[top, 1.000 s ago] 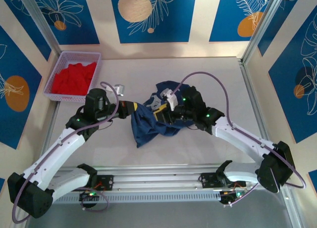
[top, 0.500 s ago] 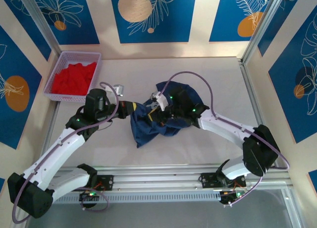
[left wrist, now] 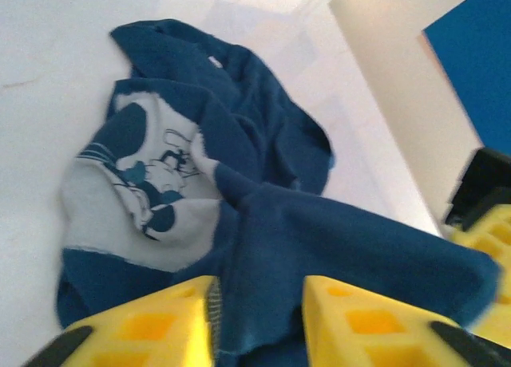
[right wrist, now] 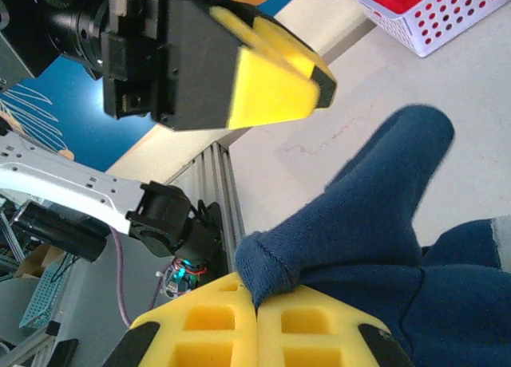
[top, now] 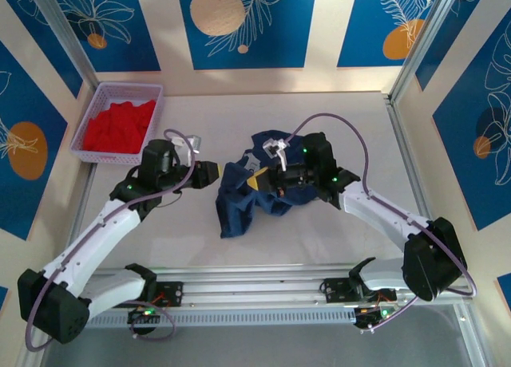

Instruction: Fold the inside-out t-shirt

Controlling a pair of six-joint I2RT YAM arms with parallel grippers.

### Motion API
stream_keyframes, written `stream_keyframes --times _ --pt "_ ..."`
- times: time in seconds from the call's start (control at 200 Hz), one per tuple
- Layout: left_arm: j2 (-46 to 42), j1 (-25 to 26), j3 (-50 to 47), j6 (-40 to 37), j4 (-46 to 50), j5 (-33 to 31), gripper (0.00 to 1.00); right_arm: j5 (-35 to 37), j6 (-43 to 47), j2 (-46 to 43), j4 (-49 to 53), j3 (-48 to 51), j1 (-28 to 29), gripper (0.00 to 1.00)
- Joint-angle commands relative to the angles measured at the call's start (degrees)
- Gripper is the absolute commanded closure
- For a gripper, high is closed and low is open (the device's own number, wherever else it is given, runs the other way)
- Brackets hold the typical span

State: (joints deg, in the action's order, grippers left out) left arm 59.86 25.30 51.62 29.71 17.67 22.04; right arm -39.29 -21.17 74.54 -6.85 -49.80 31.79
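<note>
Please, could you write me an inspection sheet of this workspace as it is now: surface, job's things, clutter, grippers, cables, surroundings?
Surface: pale, smooth table.
Job's things: navy t-shirt crumpled at mid-table, with its pale print showing.
Clutter: lilac basket in the far left corner, with a red garment inside.
Grippers: left gripper open, at the shirt's left edge; right gripper shut on a fold of the t-shirt.
Cables: one purple cable arches over the right arm, and another loops by the left wrist.
Surroundings: blue and cream wall panels; metal rail at the near edge.
</note>
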Motion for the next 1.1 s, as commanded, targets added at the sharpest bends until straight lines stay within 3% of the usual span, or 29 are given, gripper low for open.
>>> stream_keyframes --times 0.0,0.22,0.605,0.725,0.86,1.095 --pt "-3.57 0.06 -1.61 -0.80 0.42 5.87 0.60 -2.60 -2.69 1.03 -3.37 -0.31 -0.66 1.00" --pt "-3.98 2.23 -4.25 -3.90 2.16 6.46 0.50 -2.12 -3.59 1.36 -4.01 -0.79 -1.12 1.00" --pt "4.55 3.09 -2.94 -6.92 -1.16 4.83 0.49 -1.75 -3.75 0.25 -3.63 -0.80 -1.29 1.00" --pt "6.78 3.10 -1.67 -5.65 -3.91 5.69 0.59 -1.28 -3.19 -0.10 -2.97 -0.35 -1.29 1.00" --pt "7.07 3.10 -0.39 -5.37 -4.41 5.96 0.79 0.15 -1.67 -0.66 -0.95 0.12 -1.47 1.00" --pt "4.40 3.09 -0.02 -7.18 -0.97 4.74 0.89 3.43 2.14 -1.47 4.52 -0.83 -1.69 1.00"
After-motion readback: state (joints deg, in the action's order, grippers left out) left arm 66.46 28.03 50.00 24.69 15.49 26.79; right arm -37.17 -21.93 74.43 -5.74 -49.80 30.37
